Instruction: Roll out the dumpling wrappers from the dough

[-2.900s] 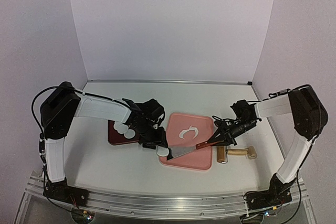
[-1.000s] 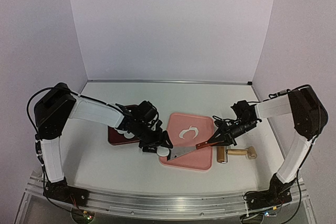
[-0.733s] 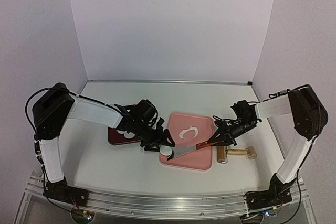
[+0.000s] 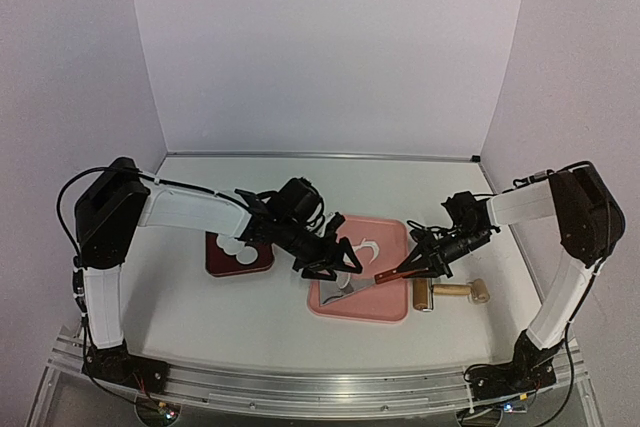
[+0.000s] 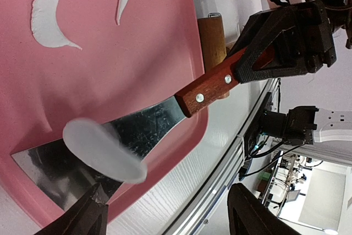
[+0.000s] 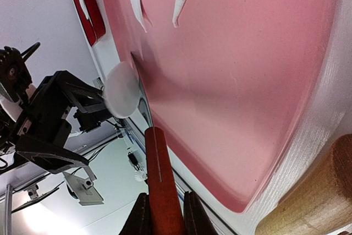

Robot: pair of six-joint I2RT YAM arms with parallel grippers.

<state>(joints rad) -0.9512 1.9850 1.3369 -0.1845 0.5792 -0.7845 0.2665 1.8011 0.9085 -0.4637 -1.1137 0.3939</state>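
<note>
White worktop point(image 4: 200, 312): we see the right tool point(image 6: 164, 213) clamped on the spatula point(image 5: 148, 122), presenting 1 wrapper point(image 5: 102, 149), presumably so our open left tool point(image 4: 335, 260) can take it.

Arms point(image 4: 190, 209) white-shelled w/ black joints & cables; L end effector point(image 4: 335, 259), R end effector point(image 4: 420, 259) black.

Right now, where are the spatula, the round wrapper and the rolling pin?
spatula point(image 5: 212, 85): left wrist view, on its wooden handle.
round wrapper point(image 5: 102, 149): left wrist view, the disc's middle.
rolling pin point(image 4: 462, 292): top view, its pale handle.
</note>
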